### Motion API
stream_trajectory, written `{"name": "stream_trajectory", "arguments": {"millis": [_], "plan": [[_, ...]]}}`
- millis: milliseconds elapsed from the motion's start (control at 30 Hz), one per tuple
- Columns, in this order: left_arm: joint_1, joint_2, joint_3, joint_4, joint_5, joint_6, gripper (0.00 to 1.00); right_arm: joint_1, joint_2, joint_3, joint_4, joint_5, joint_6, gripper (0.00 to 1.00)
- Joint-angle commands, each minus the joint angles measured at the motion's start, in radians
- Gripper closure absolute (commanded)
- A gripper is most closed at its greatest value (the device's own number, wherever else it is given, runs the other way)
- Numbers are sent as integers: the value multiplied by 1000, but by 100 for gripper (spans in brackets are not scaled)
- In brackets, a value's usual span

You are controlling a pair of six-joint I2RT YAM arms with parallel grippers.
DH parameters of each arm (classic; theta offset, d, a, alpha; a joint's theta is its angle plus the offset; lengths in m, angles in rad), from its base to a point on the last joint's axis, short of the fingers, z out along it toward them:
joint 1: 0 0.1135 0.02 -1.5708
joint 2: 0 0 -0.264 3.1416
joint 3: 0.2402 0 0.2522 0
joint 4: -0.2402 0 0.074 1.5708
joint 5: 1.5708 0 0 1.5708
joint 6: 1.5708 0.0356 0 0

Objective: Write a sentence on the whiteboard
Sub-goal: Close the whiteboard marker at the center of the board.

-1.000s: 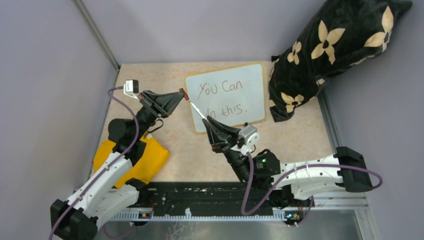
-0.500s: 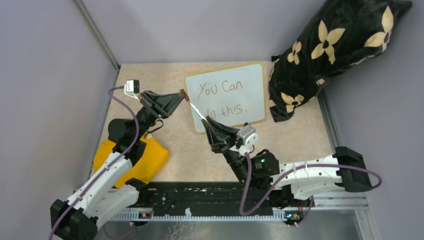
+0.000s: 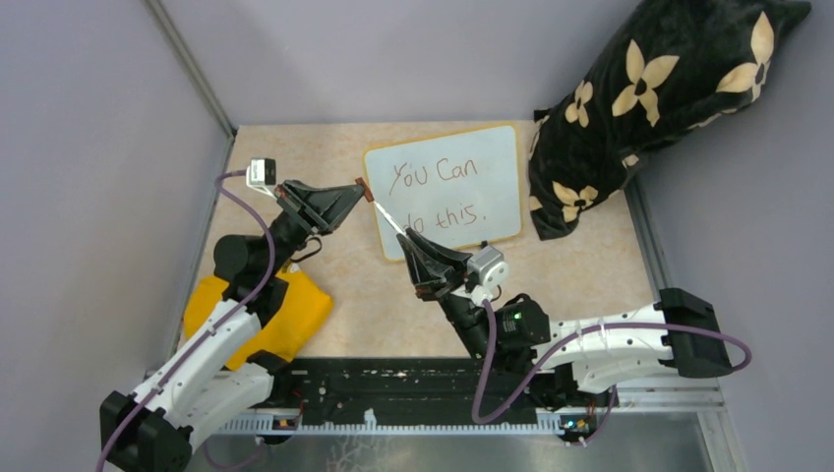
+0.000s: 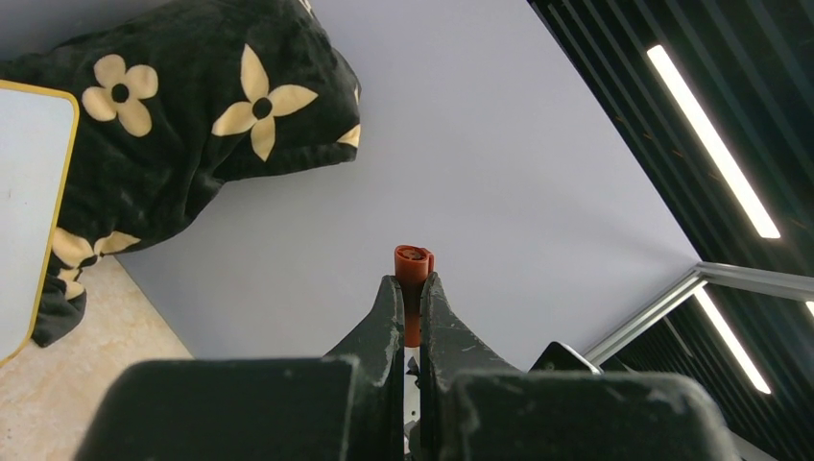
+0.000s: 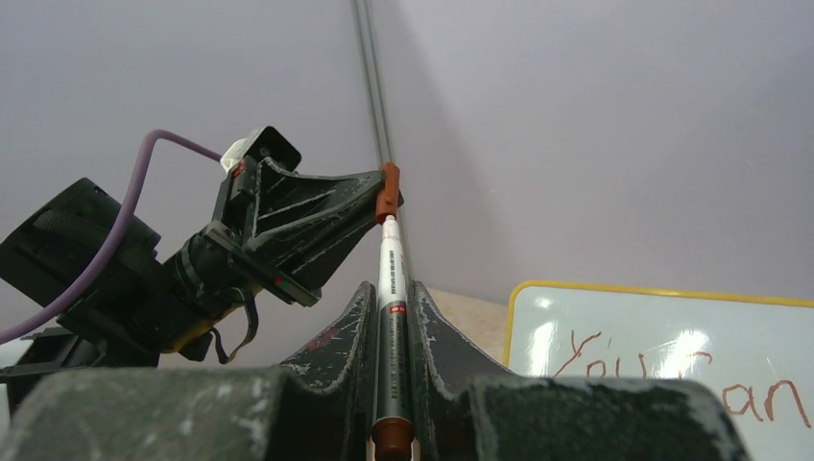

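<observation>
The whiteboard (image 3: 447, 187) with its yellow frame lies on the table at the back middle; its edge shows in the left wrist view (image 4: 29, 192) and right wrist view (image 5: 672, 346). The sentence (image 3: 443, 192) reads "You can do this." in two lines, partly hidden by the marker and right gripper. My right gripper (image 3: 411, 239) is shut on the white marker barrel (image 5: 392, 317). My left gripper (image 3: 356, 187) is shut on the marker's red-brown cap (image 4: 413, 274), which sits on the marker's tip (image 5: 388, 195). The marker (image 3: 388, 214) spans between both grippers above the board's left edge.
A black pillow with cream flowers (image 3: 659, 98) leans at the back right, touching the board's right side. A yellow cloth (image 3: 266, 310) lies under the left arm. Grey walls close the left and back sides.
The right gripper has stayed put; the left arm barely moved. The marker and cap stay joined between the grippers.
</observation>
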Motion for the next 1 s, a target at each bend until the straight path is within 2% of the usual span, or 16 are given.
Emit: {"name": "stream_trajectory", "arguments": {"millis": [0,967], "plan": [[3,-2,-15,41,6,-2,100,11,-5,54,41,-3,-2,100],[3,-2,8,54,40,-5,100,12,16,63,40,16,-10,100]]}}
